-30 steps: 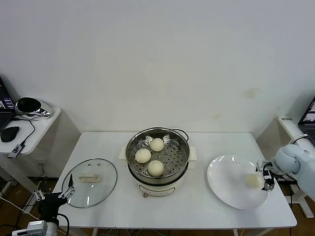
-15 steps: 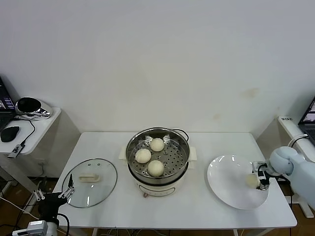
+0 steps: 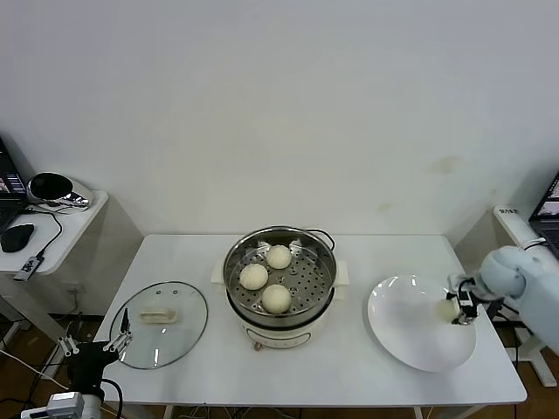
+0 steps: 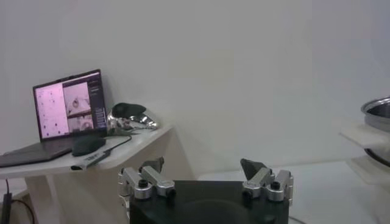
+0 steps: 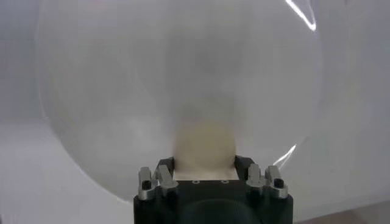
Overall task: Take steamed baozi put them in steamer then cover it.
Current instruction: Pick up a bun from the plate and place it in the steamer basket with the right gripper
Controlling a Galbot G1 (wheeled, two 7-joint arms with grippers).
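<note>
Right gripper is pinched round the last baozi over the white plate; next it must carry it to the steamer, lid afterwards

white table | on it: steamer, cover, plate

Cream-white baozi in shiny steel steamer (perforated tray); plate seemingly white.
</note>
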